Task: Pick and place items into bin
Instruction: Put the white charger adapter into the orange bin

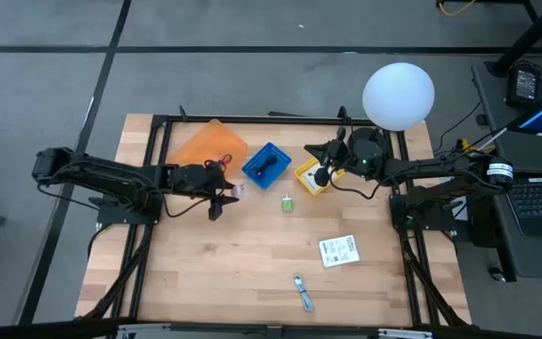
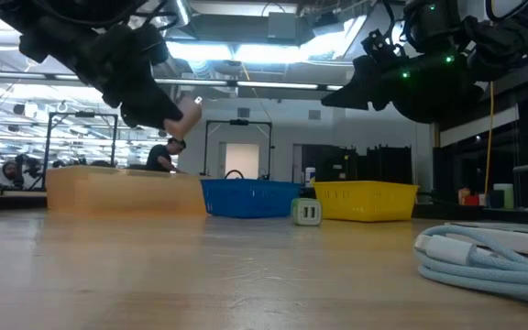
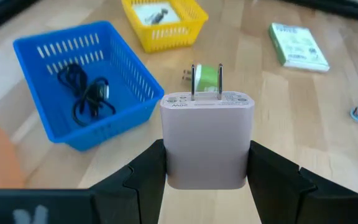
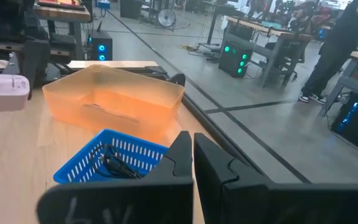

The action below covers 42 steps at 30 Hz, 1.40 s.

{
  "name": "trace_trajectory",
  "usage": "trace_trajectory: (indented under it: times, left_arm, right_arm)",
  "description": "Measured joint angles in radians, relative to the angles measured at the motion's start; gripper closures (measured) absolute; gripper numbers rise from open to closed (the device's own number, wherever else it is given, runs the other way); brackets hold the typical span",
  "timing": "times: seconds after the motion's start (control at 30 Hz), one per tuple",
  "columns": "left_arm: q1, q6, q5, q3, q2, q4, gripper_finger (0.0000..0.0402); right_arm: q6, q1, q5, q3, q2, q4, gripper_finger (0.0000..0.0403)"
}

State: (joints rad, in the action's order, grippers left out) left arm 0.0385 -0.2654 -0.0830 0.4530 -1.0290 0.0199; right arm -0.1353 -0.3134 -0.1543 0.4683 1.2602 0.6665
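Note:
My left gripper (image 1: 230, 192) holds a pale pink block (image 3: 207, 140) with two metal prongs, in the air just near of the blue basket (image 1: 266, 163). A black coiled cable (image 3: 86, 93) lies in that basket. The orange bin (image 1: 210, 144) stands to its left, with a red cord (image 1: 224, 161) at its near corner. In the yellow basket (image 1: 310, 175) lies a white card (image 3: 156, 14). My right gripper (image 4: 193, 155) hangs shut above the yellow basket, touching nothing. On the table lie a tiny green piece (image 1: 289, 202), a white printed packet (image 1: 339, 250) and a coiled light-blue cable (image 1: 303, 292). My left gripper pinches the pink block between its two fingers (image 3: 145, 177), one on each of two opposite side faces (image 3: 173, 155), at the end away from the prongs. The fingers come from the table's left, slanting down. The block is lifted clear of the table, prongs pointing away from the gripper.
The three containers stand in a row at the table's far side. A white round lamp (image 1: 398, 94) stands at the far right corner. Bare wood lies in the table's middle and near left. A person (image 4: 337, 46) stands in the room beyond.

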Motion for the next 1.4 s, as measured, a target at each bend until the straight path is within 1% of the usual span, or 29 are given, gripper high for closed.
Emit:
trace_trajectory:
  times: [0.2,0.43,0.7,0.87,1.07,1.23,1.4]
  left_arm:
    - [-0.011,0.013,-0.004,0.068,0.000,-0.123,0.0218]
    - [-0.010,0.014,-0.021,0.162,-0.001,-0.311,0.0218]
    - [-0.010,0.013,-0.029,0.208,-0.001,-0.416,0.0218]
    - [-0.010,-0.010,-0.028,0.248,-0.001,-0.513,0.0218]
    - [-0.008,-0.041,-0.029,0.274,-0.001,-0.568,0.0218]
    - [0.029,-0.091,-0.064,0.281,-0.001,-0.647,0.0218]
    - [0.114,-0.118,-0.072,0.281,-0.001,-0.690,0.0218]
  right_arm:
    - [0.001,0.000,0.000,0.000,0.000,0.000,0.0402]
    - [0.001,0.000,0.000,0.000,0.000,0.000,0.0402]
    - [0.000,0.000,0.000,0.000,0.000,0.000,0.0402]
    - [0.000,0.000,0.000,0.000,0.000,0.000,0.0402]
    - [0.002,0.000,0.000,0.000,0.000,0.000,0.0402]
    - [0.003,0.000,0.000,0.000,0.000,0.000,0.0402]
    - [0.003,0.000,0.000,0.000,0.000,0.001,0.0402]
